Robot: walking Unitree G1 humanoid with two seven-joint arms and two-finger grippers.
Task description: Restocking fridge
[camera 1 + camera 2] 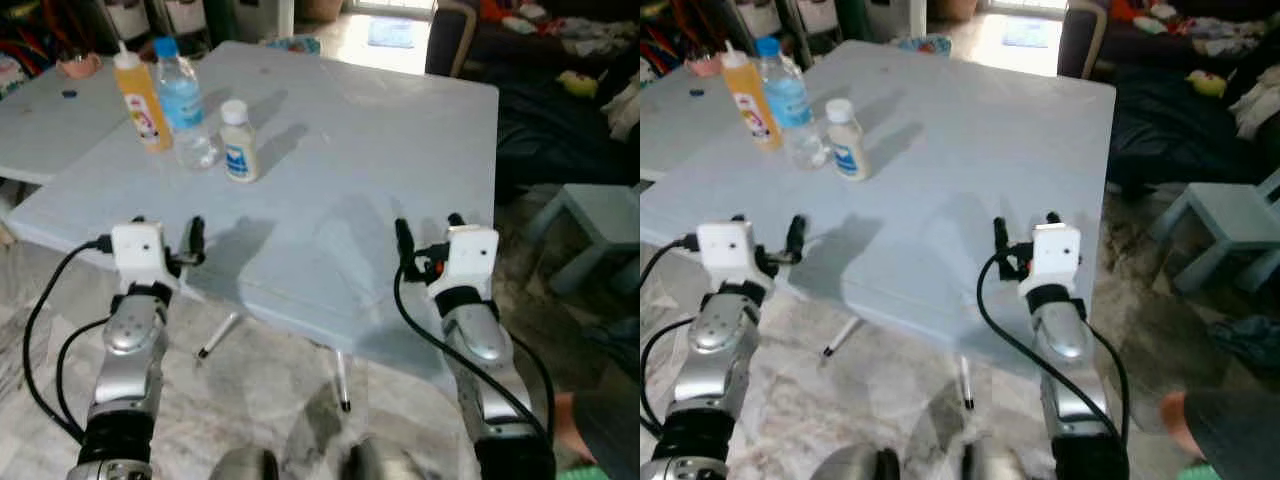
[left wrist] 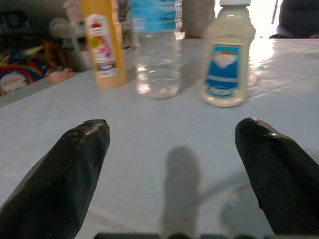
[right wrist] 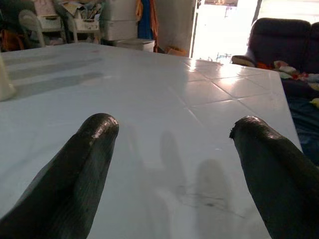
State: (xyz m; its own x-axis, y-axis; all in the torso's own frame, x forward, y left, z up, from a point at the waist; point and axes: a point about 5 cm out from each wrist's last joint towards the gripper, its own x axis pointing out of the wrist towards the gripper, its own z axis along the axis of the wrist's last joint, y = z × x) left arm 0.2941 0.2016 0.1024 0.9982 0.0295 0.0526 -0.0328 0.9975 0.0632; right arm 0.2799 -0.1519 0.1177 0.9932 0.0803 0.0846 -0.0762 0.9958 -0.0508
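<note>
Three bottles stand together at the far left of the pale blue table (image 1: 340,170): an orange sauce bottle (image 1: 140,98), a clear water bottle (image 1: 183,102) with a blue cap, and a small white bottle (image 1: 237,142) with a blue label. My left gripper (image 1: 166,236) is open above the table's near edge, pointing toward the bottles, with the small white bottle (image 2: 227,59) some way ahead of it. My right gripper (image 1: 428,234) is open over the near right part of the table, nothing between its fingers (image 3: 84,164).
A second pale table (image 1: 50,120) with a pink cup (image 1: 78,65) adjoins on the left. A dark sofa (image 1: 540,60) with clutter stands at the back right, a small light-blue stool (image 1: 600,225) to the right. A person's foot (image 1: 568,420) is at the lower right.
</note>
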